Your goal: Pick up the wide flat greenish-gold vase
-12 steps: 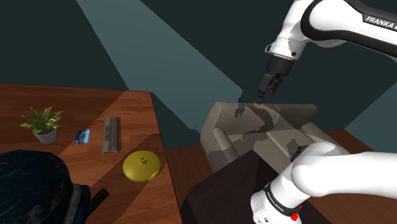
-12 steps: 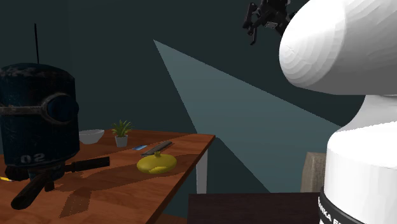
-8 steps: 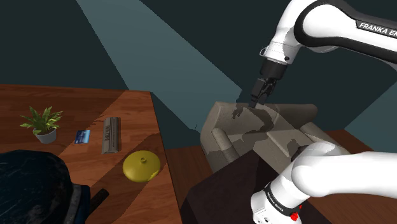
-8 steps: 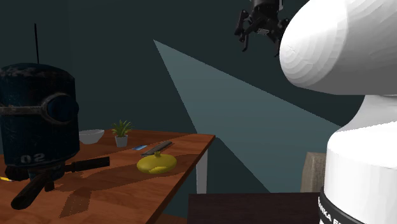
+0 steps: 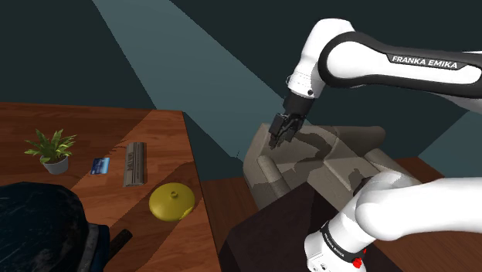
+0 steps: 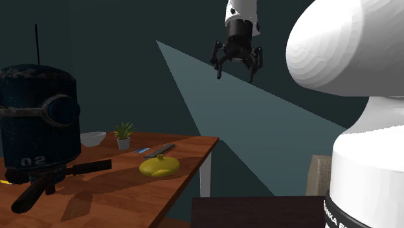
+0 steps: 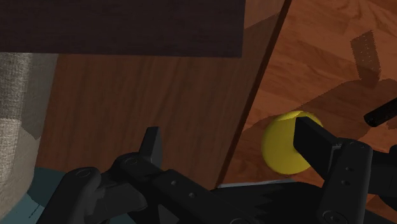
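Note:
The wide flat greenish-gold vase [image 5: 171, 202] lies on the wooden table [image 5: 93, 127] near its right edge in the shoulder view. In the second exterior view the vase [image 6: 159, 166] sits close to the table's right edge. My gripper [image 5: 278, 133] hangs high in the air, off the table's side and above the armchair, well to the right of the vase. Its fingers [image 6: 219, 67] stand apart with nothing between them, so the gripper [image 6: 236, 70] is open. In the wrist view the gripper [image 7: 229, 132] points down past the table edge, and one finger partly hides the yellow vase [image 7: 280, 143].
On the table are a potted plant [image 5: 51, 151], a blue card [image 5: 99, 165], a grey flat bar [image 5: 135, 162], a white bowl [image 6: 92, 138] and a big dark blue drum-like object [image 6: 39, 123]. A beige armchair [image 5: 332, 158] stands beside the table, and the dark stand [image 5: 278, 228] is in front.
The gripper has swung left and down in the shoulder view, toward the table, and stays open. The vase has not moved.

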Controlling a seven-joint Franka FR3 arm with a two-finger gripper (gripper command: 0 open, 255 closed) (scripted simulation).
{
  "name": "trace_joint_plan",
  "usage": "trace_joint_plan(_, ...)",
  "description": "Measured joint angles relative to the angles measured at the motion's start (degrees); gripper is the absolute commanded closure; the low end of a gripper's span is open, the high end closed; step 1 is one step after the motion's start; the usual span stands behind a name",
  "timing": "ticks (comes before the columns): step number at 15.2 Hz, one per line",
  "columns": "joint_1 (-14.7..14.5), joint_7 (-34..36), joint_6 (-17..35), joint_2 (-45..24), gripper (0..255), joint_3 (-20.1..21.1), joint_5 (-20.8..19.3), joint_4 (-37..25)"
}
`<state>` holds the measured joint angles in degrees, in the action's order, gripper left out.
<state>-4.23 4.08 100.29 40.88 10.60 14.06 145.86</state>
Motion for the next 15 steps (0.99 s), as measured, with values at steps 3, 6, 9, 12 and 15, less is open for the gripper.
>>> trace_joint_plan(3,-0.7,2.5,6.3,-4.5,0,3.3,1.7,0.5)
trace_joint_plan(6,-1.3,5.3,12.5,-9.0,0,6.7,3.0,0.9)
trace_joint_plan(9,-1.6,8.2,18.0,-14.0,0,9.9,3.6,0.1)
trace_joint_plan(12,-1.7,12.0,24.0,-20.2,0,13.6,3.2,-1.4)
trace_joint_plan(15,-1.2,16.2,29.6,-27.0,0,16.8,1.2,-3.8)
